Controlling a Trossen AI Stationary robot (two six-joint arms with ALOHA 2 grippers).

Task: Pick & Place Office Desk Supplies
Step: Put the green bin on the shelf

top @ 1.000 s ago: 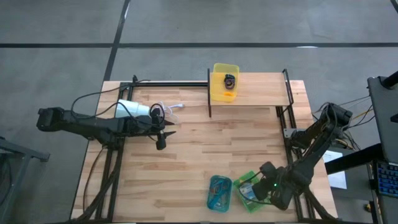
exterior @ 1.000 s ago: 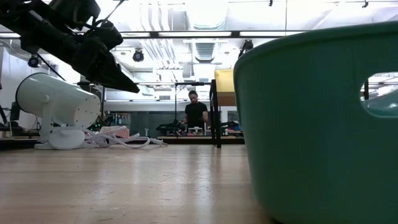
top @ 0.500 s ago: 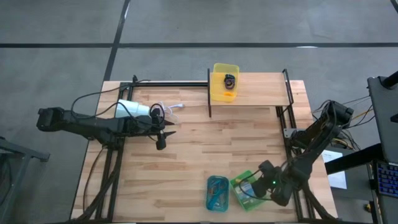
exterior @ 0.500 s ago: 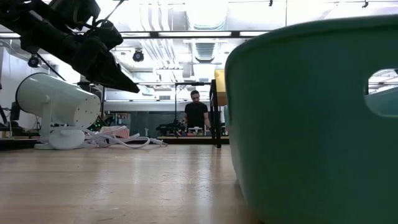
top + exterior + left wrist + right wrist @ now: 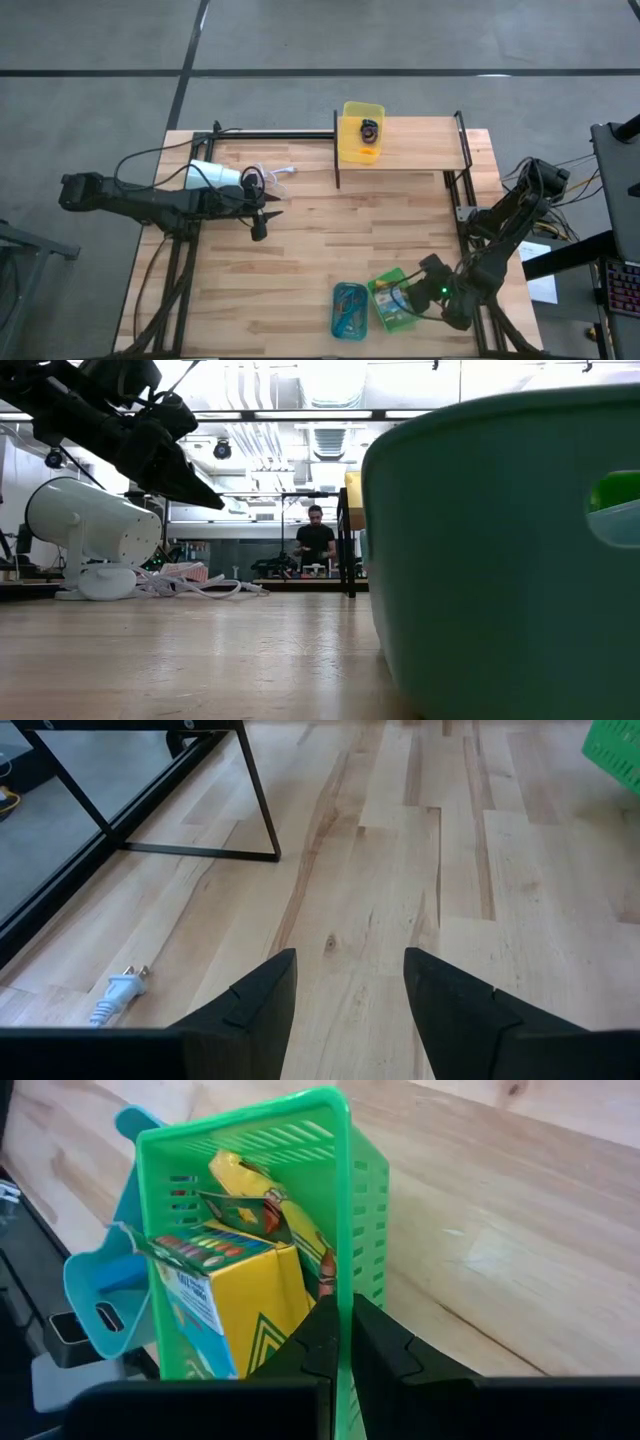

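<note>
the right gripper (image 5: 338, 1342) - jaws pinched shut on the green tray's (image 5: 391, 300) wall - has dragged it, crayon boxes (image 5: 235, 1295) inside, up against the teal tray (image 5: 351, 308). farther off the left gripper (image 5: 348, 988) waits over bare tabletop (image 5: 330, 225), jaws apart, empty - supplies gathering near the front edge.

High view straight down, whole table (image 5: 320, 240). Low view table-level, close behind teal tray (image 5: 500, 560). Wrist views forward; right shares green tray (image 5: 300, 1210).
</note>
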